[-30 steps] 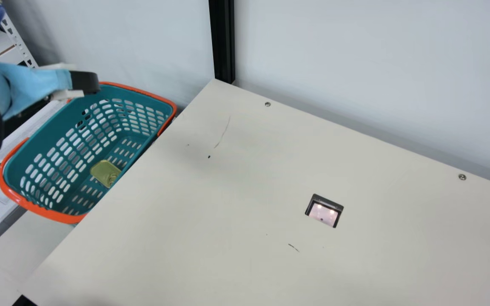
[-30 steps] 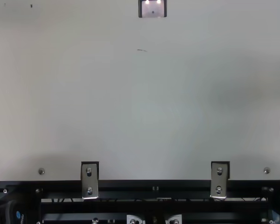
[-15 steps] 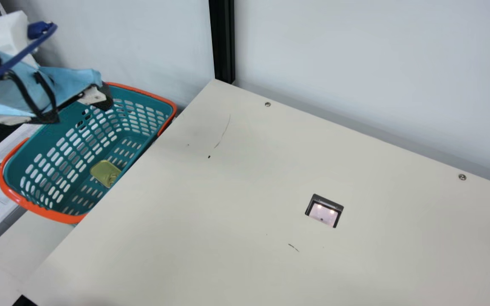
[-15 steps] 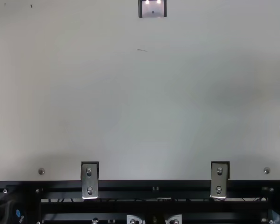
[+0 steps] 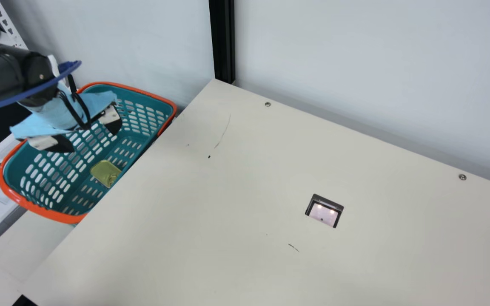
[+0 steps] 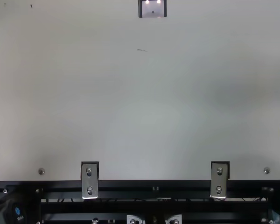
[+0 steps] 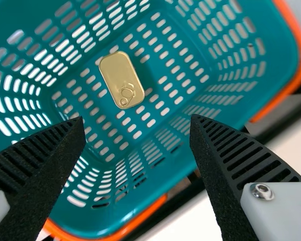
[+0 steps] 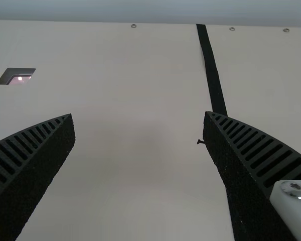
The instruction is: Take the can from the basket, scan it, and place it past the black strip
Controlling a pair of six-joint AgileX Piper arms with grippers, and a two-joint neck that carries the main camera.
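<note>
Gold ring-pull can (image 7: 121, 75) sits in the teal basket (image 5: 58, 217), beneath my left gripper (image 7: 138, 119); spread wide, empty, it has swung overhead, so lowering looks next. My right gripper (image 8: 139, 115) gapes empty.

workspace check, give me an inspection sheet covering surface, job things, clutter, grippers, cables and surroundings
surface: cream table, with a few dark marks
job's things: gold can in the teal basket, ring-pull side showing; scanner window lit; black strip across the table
clutter: nothing seen
grippers: left gripper open, holding nothing, facing into the basket; right gripper open, holding nothing
cables: blue cable-like line by the left arm
surroundings: pale wall, black post
</note>
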